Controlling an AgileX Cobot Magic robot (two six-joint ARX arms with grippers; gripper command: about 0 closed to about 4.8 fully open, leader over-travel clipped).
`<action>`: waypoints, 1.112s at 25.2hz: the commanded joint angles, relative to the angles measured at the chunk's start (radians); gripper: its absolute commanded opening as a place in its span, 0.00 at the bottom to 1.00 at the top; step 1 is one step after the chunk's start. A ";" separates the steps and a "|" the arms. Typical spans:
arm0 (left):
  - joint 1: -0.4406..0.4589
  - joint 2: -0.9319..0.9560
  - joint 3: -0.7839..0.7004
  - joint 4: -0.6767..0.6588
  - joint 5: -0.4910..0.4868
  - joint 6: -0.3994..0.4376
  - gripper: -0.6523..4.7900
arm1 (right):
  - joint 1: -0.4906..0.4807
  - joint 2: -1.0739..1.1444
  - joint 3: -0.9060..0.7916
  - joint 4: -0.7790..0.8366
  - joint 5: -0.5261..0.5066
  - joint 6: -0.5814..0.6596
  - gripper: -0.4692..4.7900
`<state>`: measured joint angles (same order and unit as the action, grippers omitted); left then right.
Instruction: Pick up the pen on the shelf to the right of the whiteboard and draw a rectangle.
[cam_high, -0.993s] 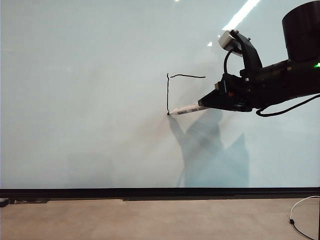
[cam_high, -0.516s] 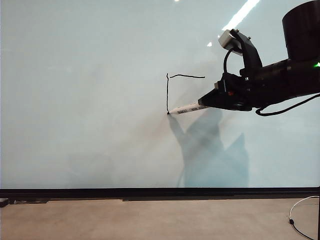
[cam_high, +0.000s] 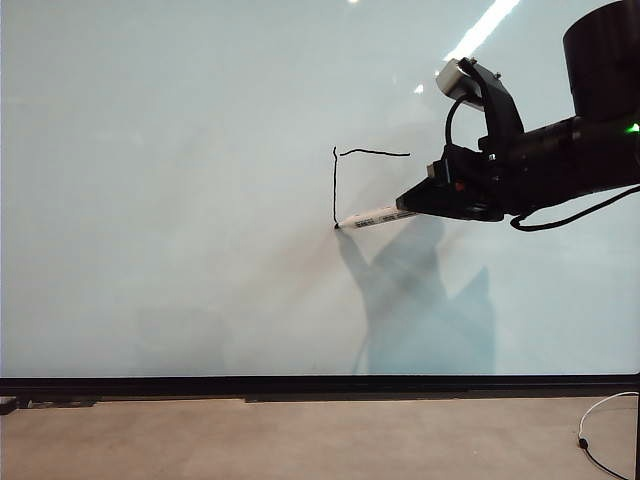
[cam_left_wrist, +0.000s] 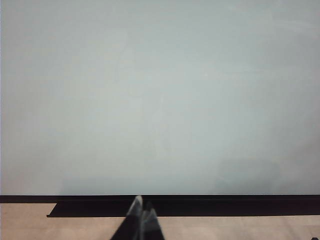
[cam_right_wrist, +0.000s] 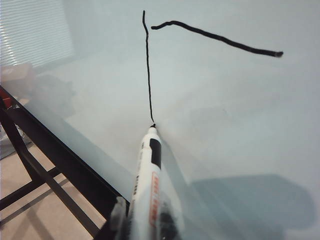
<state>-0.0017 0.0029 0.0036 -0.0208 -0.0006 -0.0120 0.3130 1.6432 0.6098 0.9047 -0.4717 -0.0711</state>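
Right gripper (cam_high: 425, 200) grips the pen (cam_high: 375, 217), tip at the rectangle's (cam_high: 345, 175) lower-left corner (half drawn); left gripper (cam_left_wrist: 141, 216) fingers clenched, below the whiteboard (cam_high: 180, 200).

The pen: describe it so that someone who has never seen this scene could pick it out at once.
Start at the big pale whiteboard and find the two black lines of the unfinished rectangle near its middle. The pen touches the lower end of the upright line, slanting up into the right claw, which is shut on it. It is slim and white with dark print, unlike the bulky black arm.

White pen (cam_high: 378, 216) tip touching whiteboard (cam_high: 180, 200), rectangle (cam_high: 350, 180) half-drawn
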 joint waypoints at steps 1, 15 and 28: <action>0.000 0.000 0.003 0.007 0.004 0.004 0.11 | -0.007 -0.008 0.004 0.019 0.028 0.000 0.08; 0.000 0.000 0.003 0.006 0.004 0.004 0.11 | -0.032 -0.050 -0.013 -0.008 0.037 -0.008 0.08; 0.000 0.000 0.003 0.006 0.003 0.004 0.11 | -0.077 -0.108 -0.077 -0.010 0.062 -0.012 0.08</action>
<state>-0.0017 0.0029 0.0036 -0.0208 -0.0006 -0.0124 0.2428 1.5425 0.5293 0.8738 -0.4309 -0.0792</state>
